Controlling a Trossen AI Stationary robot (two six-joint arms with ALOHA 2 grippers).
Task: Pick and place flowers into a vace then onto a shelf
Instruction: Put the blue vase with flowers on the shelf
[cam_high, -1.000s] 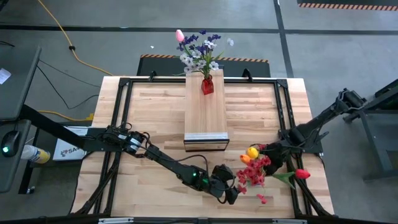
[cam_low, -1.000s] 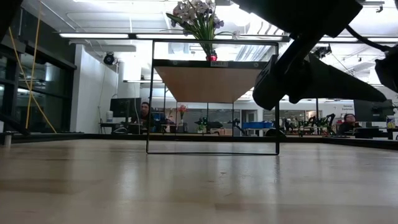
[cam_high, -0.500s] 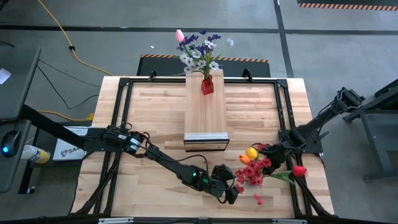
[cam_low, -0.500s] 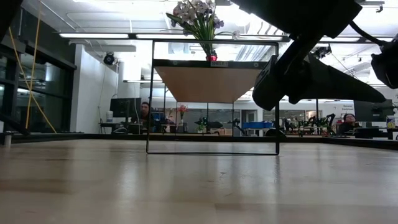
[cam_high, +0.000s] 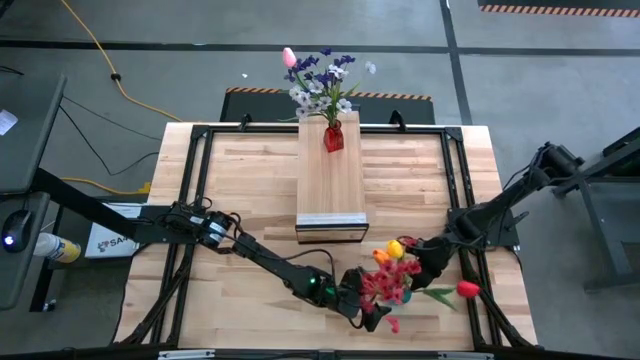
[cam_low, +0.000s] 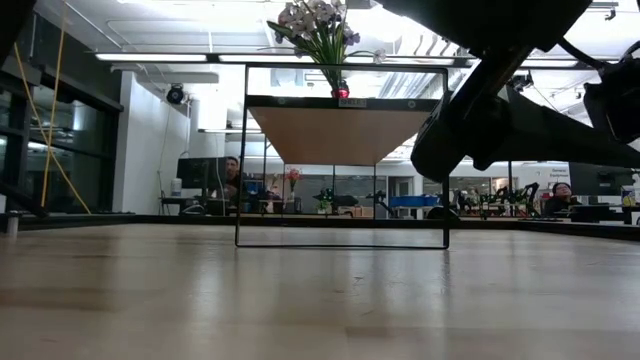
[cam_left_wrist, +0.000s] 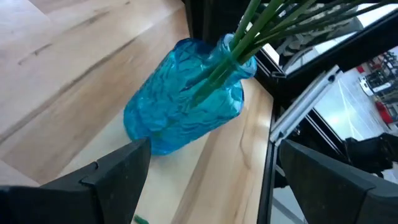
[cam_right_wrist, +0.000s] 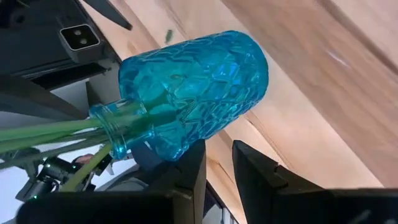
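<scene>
Two grippers meet near the table's (cam_high: 250, 180) front: the right gripper (cam_high: 425, 262) apparently pinches a tilted blue vase (cam_left_wrist: 183, 93) of flowers, offering it toward the spread left gripper (cam_high: 372, 312).

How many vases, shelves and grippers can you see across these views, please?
Vases: 2 (red vase, blue vase)
Shelf: 1
Grippers: 2 (left gripper, right gripper)
Total: 5
</scene>
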